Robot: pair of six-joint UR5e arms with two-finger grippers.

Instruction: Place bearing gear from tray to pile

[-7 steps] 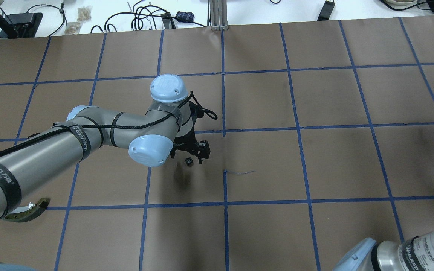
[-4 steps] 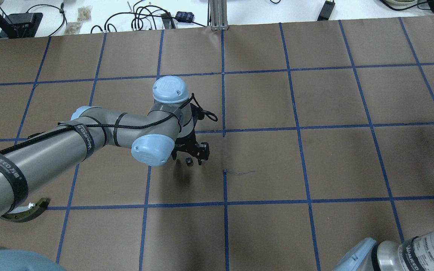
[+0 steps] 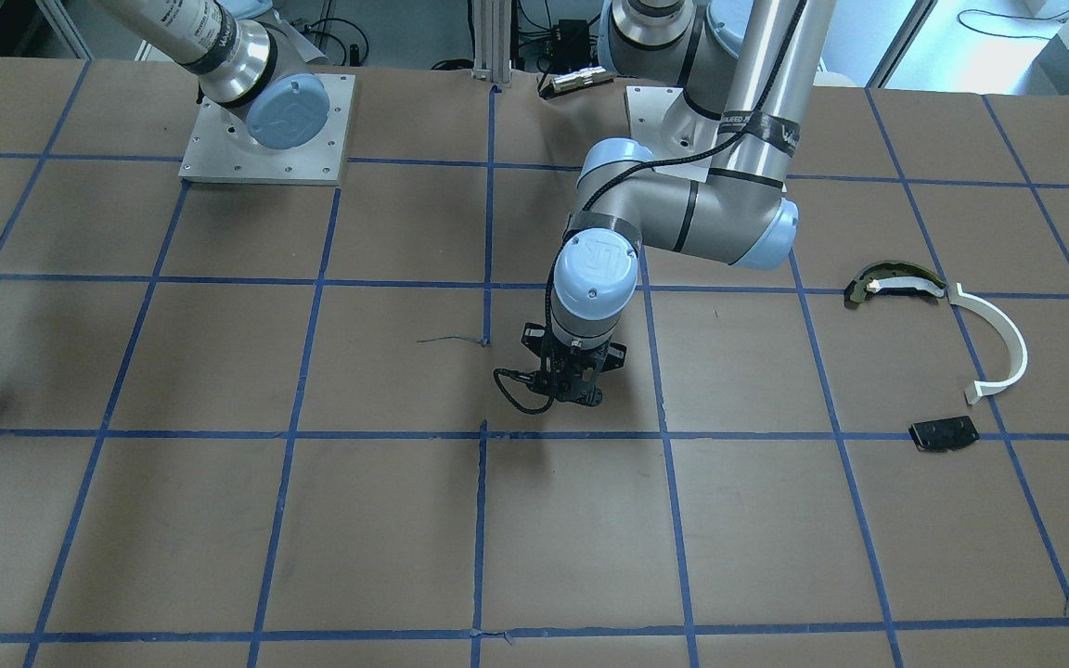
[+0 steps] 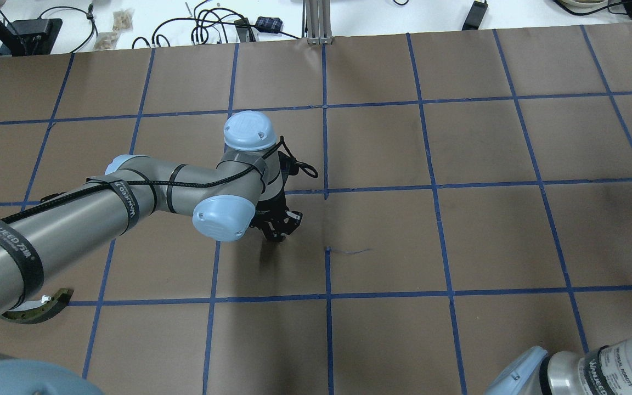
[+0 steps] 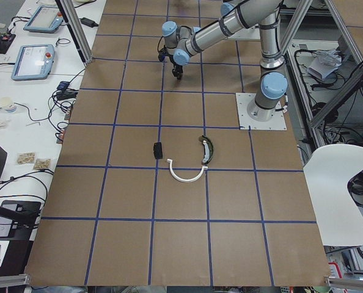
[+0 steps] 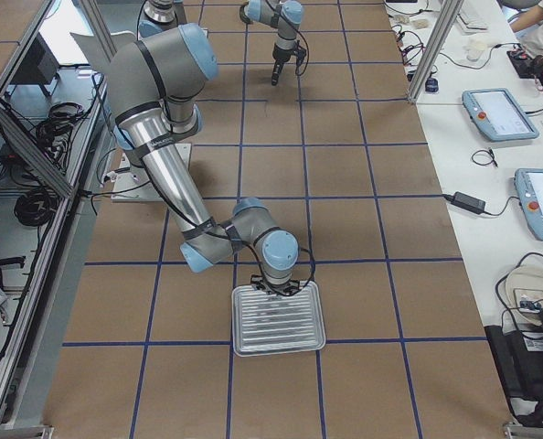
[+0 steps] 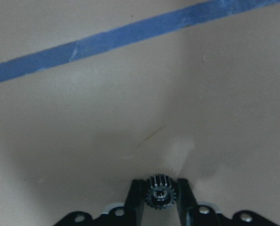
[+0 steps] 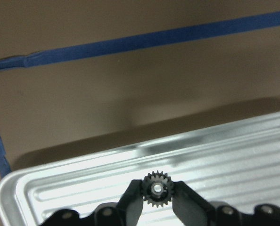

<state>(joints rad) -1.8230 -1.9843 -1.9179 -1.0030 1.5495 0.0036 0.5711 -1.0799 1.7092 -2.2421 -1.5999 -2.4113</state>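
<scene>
At the bottom edge of the left wrist view, we see the left claw (image 7: 160, 192) closed on a small dark gear (image 7: 160, 195), with a black finger (image 7: 136, 202) pressed against the teeth on each side. Brown paper and a strip of blue tape fill the rest of that frame. We cannot tell whether the gear touches the paper. In the overhead view this claw (image 4: 277, 233) sits just left of centre, pointing down at the table (image 4: 458, 236).

At the bottom of the right wrist view, the right claw (image 8: 158, 192) grips a second gear (image 8: 158, 189) in the same way, above the ribbed floor of a shiny metal tray (image 8: 234, 155). In the right-side view the tray (image 6: 278, 320) lies at lower centre, with this claw (image 6: 276, 288) over its upper rim.

At the right of the front-facing view lie three loose parts. A white half-ring strip (image 3: 1008, 339) nearly meets a dark curved olive-edged piece (image 3: 892, 281) at its upper end. A flat black plate (image 3: 943, 433) lies just below them. The left claw and its gear are at mid-frame, well apart from them.
</scene>
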